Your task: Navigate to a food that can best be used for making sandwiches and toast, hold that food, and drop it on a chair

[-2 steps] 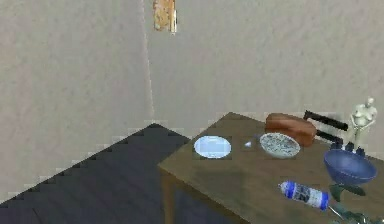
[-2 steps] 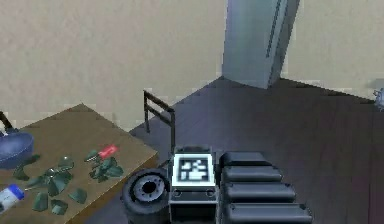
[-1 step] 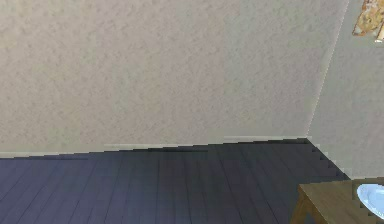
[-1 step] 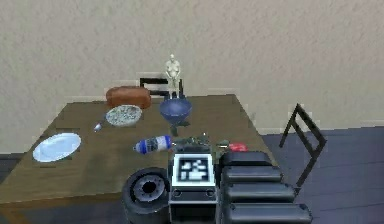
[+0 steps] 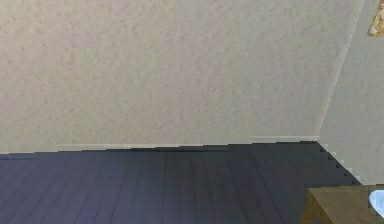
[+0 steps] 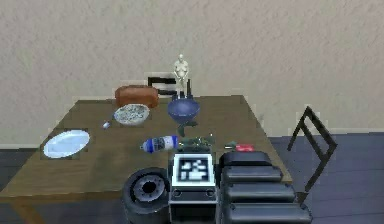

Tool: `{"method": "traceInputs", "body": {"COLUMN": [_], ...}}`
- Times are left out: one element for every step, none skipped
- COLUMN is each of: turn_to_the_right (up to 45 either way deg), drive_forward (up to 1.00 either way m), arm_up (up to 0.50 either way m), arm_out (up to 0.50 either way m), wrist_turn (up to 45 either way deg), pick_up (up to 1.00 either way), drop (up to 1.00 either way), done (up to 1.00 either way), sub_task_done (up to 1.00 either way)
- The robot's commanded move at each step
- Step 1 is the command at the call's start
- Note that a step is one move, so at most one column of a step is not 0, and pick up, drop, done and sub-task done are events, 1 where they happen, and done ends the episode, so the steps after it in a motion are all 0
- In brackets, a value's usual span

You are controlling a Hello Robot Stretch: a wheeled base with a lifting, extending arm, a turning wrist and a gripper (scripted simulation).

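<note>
1. The pincer [image 6: 148, 191] sits low in the arm side view. It is a dark round body just left of a white marked square [image 6: 195, 168] at the end of the dark arm [image 6: 258, 188]. Its far end is hard to make out against the wooden table [image 6: 95, 170] behind it, so I cannot tell its state or whether it holds anything.
2. The brown loaf [image 6: 137, 95] lies near the table's far edge, left of the middle. It is just behind a grey dish [image 6: 131, 114] and well apart from the pincer.
3. A blue bowl [image 6: 183, 108] stands near the table's middle, with a pale figurine [image 6: 181, 72] upright behind it. A bottle [image 6: 160, 143] lies on its side between the bowl and the pincer. A white plate [image 6: 65, 144] rests toward the table's left edge.
4. A dark chair [image 6: 160, 82] shows behind the table's far side, between the loaf and the figurine. A second chair [image 6: 315, 140] stands beside the table's right end.
5. In the forward view, a beige wall [image 5: 170, 70] meets a dark blue plank floor [image 5: 150, 185]. A wooden table corner [image 5: 340, 207] shows at the bottom right, with a pale blue rim [image 5: 378, 196] on it at the edge.
</note>
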Motion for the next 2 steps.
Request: {"method": "traceInputs", "body": {"turn_to_the_right": [0.0,0.0], "drive_forward": [0.0,0.0], "arm_up": [0.0,0.0], "arm_out": [0.14,0.0], "wrist_turn": [0.0,45.0], "pick_up": [0.0,0.0], "drop": [0.0,0.0], "done": [0.0,0.0], "sub_task_done": [0.0,0.0]}}
